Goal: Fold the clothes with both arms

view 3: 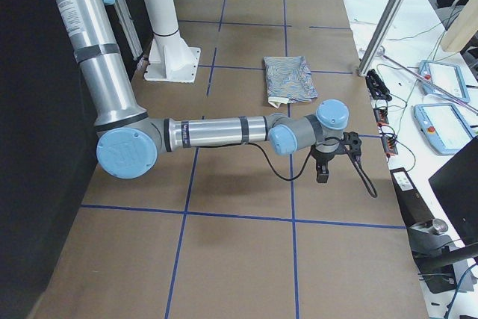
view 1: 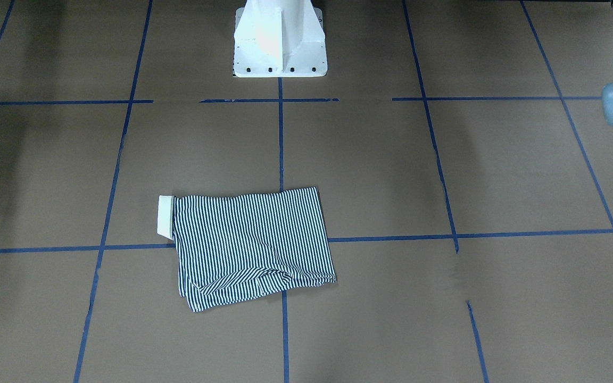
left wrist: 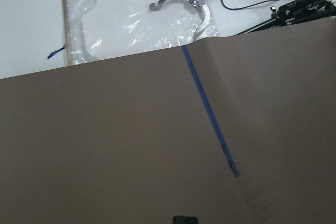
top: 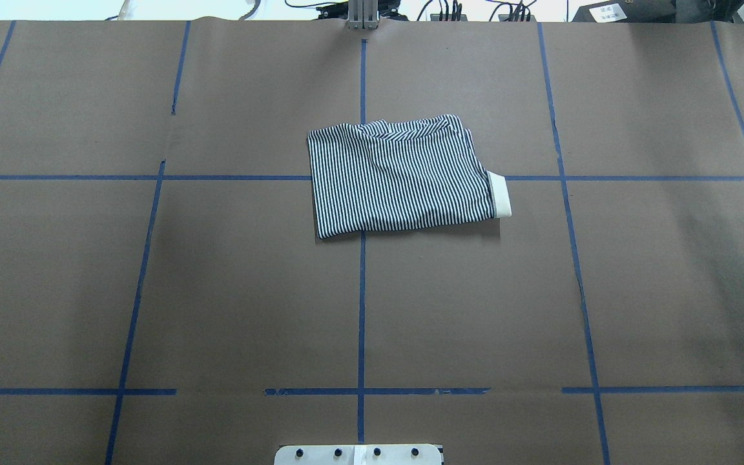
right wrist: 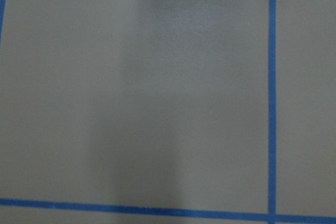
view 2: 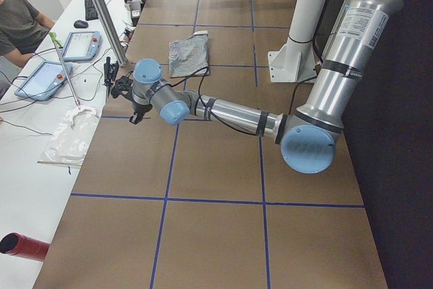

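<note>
**Folded striped polo shirt lying mid-desk, both robot arms away from it**

A navy-and-white striped polo shirt (top: 404,177) lies flat on a brown paper-covered desk (top: 217,290) marked with a blue tape grid. It sits over the centre line, on the side of the desk away from the robot's white pedestal (view 1: 280,48). It is already folded into a compact, roughly rectangular packet.

The packet's long axis runs across the desk, from the robot's left to its right. The plain white collar (top: 500,197) sticks out at the end on the robot's right, close to the corner nearer the robot, so the neck end points right. Along the far edge a rumpled flap (view 1: 253,282) shows diagonal stripes where a layer is turned over.

The shirt looks light, thin and limp. It would probably sag between any two held points, and its stacked layers could slide apart. A sensible hold would be a pinch through all layers at two corners of one short end, or along a long edge. The collar looks a little firmer than the body.

The left arm (view 2: 230,114) stretches low toward the desk's left end, and the right arm (view 3: 216,131) toward the right end. The left tool (view 2: 122,89) and the right tool (view 3: 337,158) are both well apart from the shirt and hold nothing of it. The left one is closed, but whether the right one is open or closed cannot be told. Both wrist views show only bare desk paper, though the left one also takes in the desk's edge and the white surface beyond it, with a clear plastic bag, a metal hook and cables.
</note>
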### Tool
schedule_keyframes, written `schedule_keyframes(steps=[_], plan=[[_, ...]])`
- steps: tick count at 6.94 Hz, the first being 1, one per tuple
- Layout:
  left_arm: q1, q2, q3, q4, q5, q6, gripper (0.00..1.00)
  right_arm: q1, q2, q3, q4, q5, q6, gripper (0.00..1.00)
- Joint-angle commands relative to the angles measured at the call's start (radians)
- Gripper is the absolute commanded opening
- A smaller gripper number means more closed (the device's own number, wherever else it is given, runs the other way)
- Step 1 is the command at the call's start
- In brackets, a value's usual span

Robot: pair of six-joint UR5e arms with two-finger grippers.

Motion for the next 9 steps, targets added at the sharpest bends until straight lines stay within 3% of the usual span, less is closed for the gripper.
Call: schedule_keyframes(steps=[1,2,3,5,9], plan=[[-0.114,0.099,-0.079,0.269,-0.005,0.286,1.00,0.040,-0.130,0.092,-0.063,0.026,-0.184,1.00],[-0.132,0.107,-0.084,0.470,-0.005,0.326,1.00,0.045,-0.142,0.126,-0.136,0.026,-0.216,1.00],[-0.136,0.128,-0.085,0.577,-0.007,0.395,1.00,0.054,-0.155,0.154,-0.208,0.020,-0.318,1.00],[-0.134,0.228,-0.180,0.554,0.007,0.475,1.00,0.071,-0.157,0.155,-0.279,0.008,-0.396,1.00],[-0.133,0.221,-0.188,0.561,-0.023,0.448,1.00,0.054,-0.145,0.154,-0.281,-0.054,-0.383,1.00]])
